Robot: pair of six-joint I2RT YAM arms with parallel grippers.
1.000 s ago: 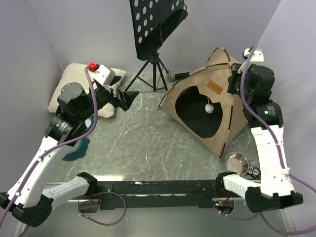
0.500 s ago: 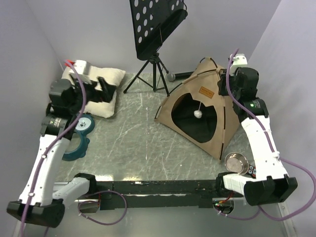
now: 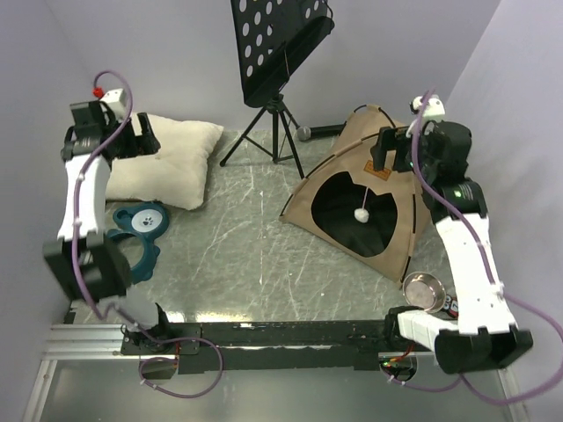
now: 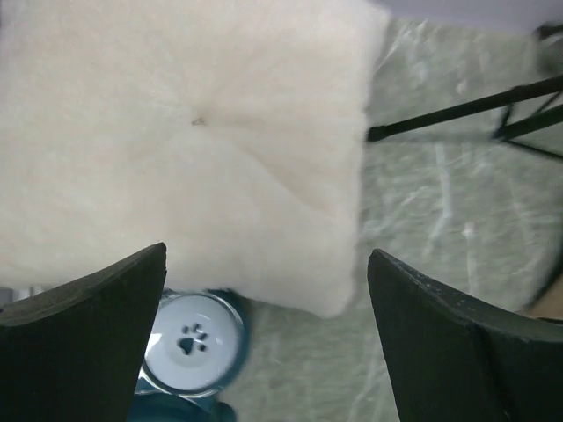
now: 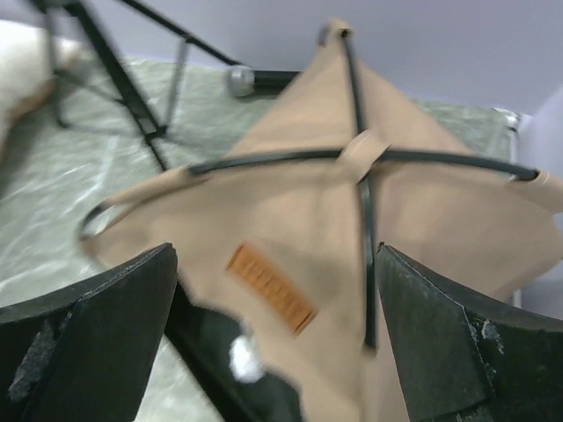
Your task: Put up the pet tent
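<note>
Right gripper [image 5: 273, 249] released the pet tent [image 5: 290, 220] (crossed poles [image 5: 361, 158] wrist-view only).

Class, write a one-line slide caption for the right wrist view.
Open right gripper above the standing tan pet tent, crossed black poles showing.

Pale lilac walls [image 3: 158, 61] around a grey marbled tabletop [image 3: 246, 255], black perforated music stand [image 3: 308, 26] at the back.

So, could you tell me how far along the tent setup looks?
Done: the pet tent stands upright, poles crossed at its peak. In hand: nothing; the right gripper hangs open over it, the left gripper open above the pillow. Left: perhaps only placing the pillow inside.
</note>
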